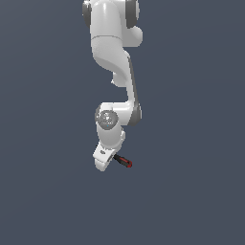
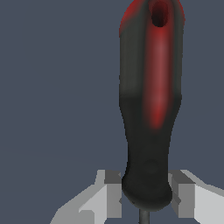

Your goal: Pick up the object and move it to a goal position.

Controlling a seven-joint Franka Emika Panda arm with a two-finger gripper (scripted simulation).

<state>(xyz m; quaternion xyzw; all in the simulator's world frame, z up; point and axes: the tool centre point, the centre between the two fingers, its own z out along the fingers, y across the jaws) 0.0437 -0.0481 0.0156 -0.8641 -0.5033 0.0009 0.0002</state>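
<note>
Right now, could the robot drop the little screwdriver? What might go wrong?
Maybe. In the wrist view the fingers sit beside the very end of the screwdriver handle, near the shaft. Most of the handle sticks out past the gripper, so it could tip or swing. I can't tell whether the pads really press on it, so it might slip out. No goal mark shows, so I can't judge how far it must travel.

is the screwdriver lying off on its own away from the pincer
No, the screwdriver sits between the pincer's two fingers, which flank the base of its handle.
</note>
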